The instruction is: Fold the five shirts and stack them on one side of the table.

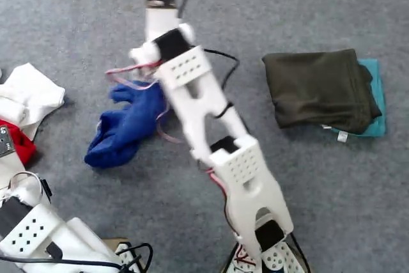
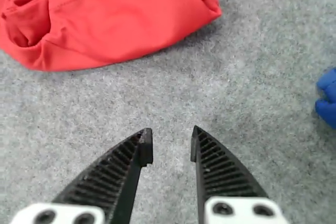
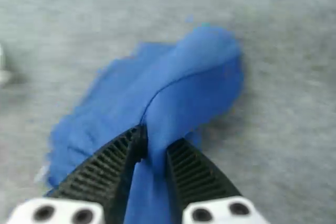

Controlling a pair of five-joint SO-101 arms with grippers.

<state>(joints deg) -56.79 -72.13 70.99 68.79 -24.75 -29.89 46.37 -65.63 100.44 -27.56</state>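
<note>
**On the grey table (image 1: 319,190): blue shirt (image 1: 124,129) pinched, two shirts folded**

At seven o'clock, nearest of all, the left arm (image 1: 38,234), white and low. Ahead of it the left gripper (image 2: 170,142), parted, with nothing between the black ribbed fingers (image 2: 126,166), poised above bare table. Just beyond the tips and apart from them, the red shirt (image 2: 105,14), crumpled.

At six o'clock, the base of the right arm (image 1: 249,177), slanting up toward eleven across the middle of the table. At its end the right gripper (image 3: 155,142), clamped on a fold of the blue shirt, cloth squeezed between both fingers and trailing down to the table beyond them.

From above, the blue shirt bunched in a heap between nine and ten o'clock of centre, just beside the arm's upper links. Farther toward nine, at the table's edge, the red shirt again, and a rumpled white shirt (image 1: 29,91) just behind it, touching.

Over at two o'clock, well apart from all that, a dark olive shirt (image 1: 316,87) folded into a neat block on top of a folded teal shirt (image 1: 378,75), teal showing along the three o'clock side.
</note>
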